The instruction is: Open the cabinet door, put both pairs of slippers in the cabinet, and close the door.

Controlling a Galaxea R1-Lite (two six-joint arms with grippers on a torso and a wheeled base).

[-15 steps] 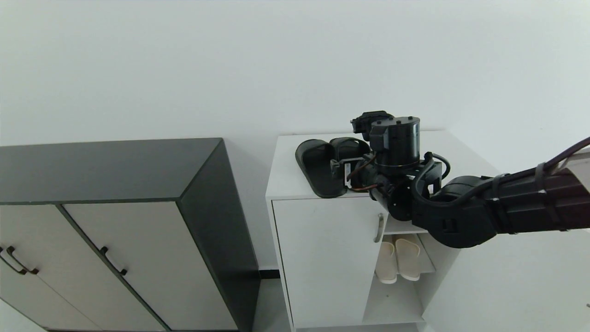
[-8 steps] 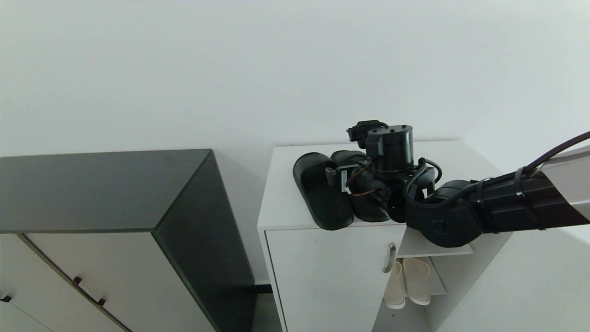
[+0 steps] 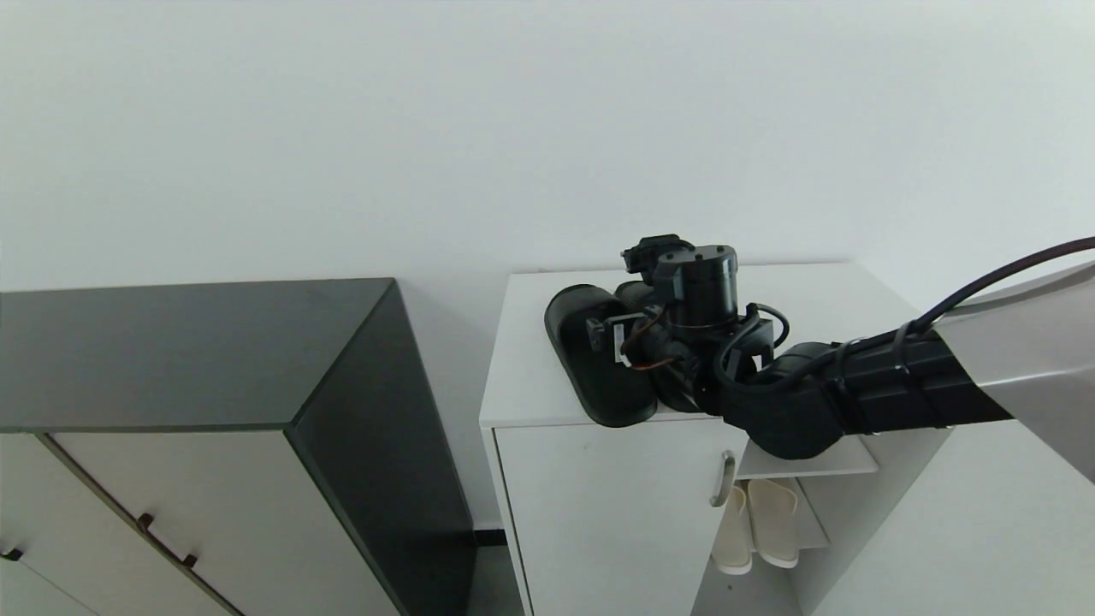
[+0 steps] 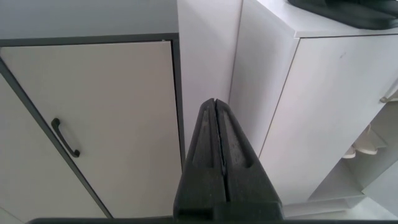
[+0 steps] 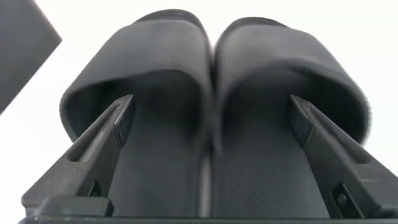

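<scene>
A: Where's the black pair?

B: The black slippers (image 3: pixel 599 376) lie side by side on top of the white cabinet (image 3: pixel 526 359), with one end at its front edge. We see the right pincer (image 5: pixel 211 102) on them, over the middle of the pair in the head view.

A: Pincer state?

B: Spread wide. There's one finger (image 5: pixel 93 155) over each footbed, tips at the strap openings. The slippers' touching inner walls run between the fingers. It isn't pinching anything.

A: Cream pair?

B: The cream slippers (image 3: pixel 757 535) are on a shelf (image 3: pixel 817 539) inside the white cabinet, at 6 o'clock of the right arm. That compartment stands open. The door panel (image 3: pixel 599 513) at its 9 o'clock is slid open, with its handle (image 3: pixel 725 477) at the open edge.

A: Left arm?

B: The left pincer (image 4: pixel 214 106) is pressed together with nothing in it. It sits low, facing the gap between the white cabinet and the dark-topped cabinet (image 3: pixel 197 351). That one stands at 9 o'clock of the white cabinet, doors shut.
</scene>
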